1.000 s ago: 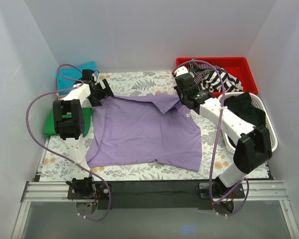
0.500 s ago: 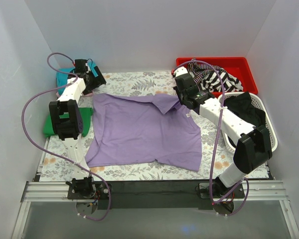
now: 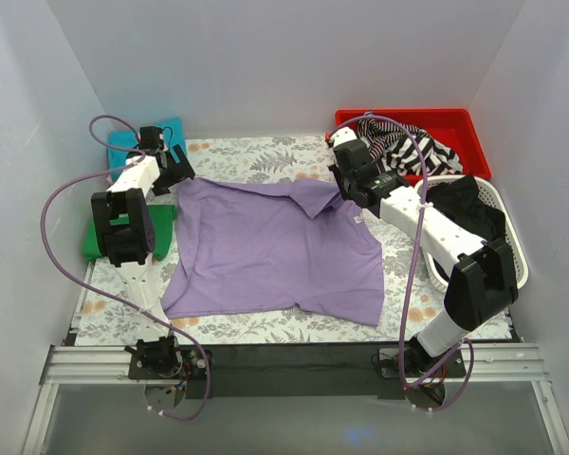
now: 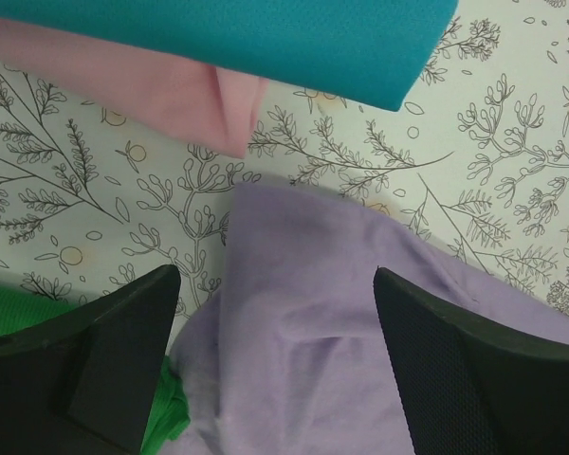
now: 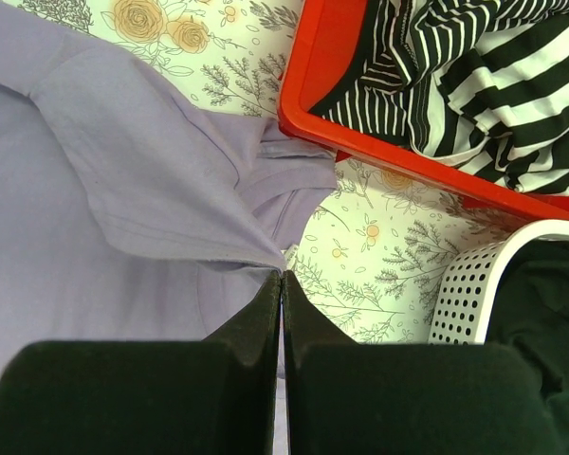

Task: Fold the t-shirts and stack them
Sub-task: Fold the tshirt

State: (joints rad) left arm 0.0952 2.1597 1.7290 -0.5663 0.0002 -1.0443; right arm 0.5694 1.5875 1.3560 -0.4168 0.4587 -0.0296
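A lavender t-shirt [image 3: 275, 246] lies spread on the flowered table cloth. Its right sleeve is folded in, and my right gripper [image 3: 345, 196] is shut on that fold's edge; in the right wrist view the gripper [image 5: 282, 275] pinches the lavender cloth [image 5: 123, 190] at the tips. My left gripper [image 3: 177, 172] hovers open over the shirt's far left corner, the lavender corner [image 4: 332, 313] lying between its spread fingers [image 4: 104, 351]. Folded teal [image 4: 266, 38] and pink t-shirts lie just beyond that corner, a green one to its front left.
A red bin [image 3: 455, 121] with striped cloth [image 3: 398, 142] stands at the back right, a white perforated basket [image 3: 507, 237] with dark cloth in front of it. The teal shirt [image 3: 133, 142] and green shirt [image 3: 95, 242] lie along the left wall.
The left gripper swung back toward the teal shirt, then came forward and down over the lavender shirt's far left corner, jaws narrowing slightly. The right gripper kept its hold.
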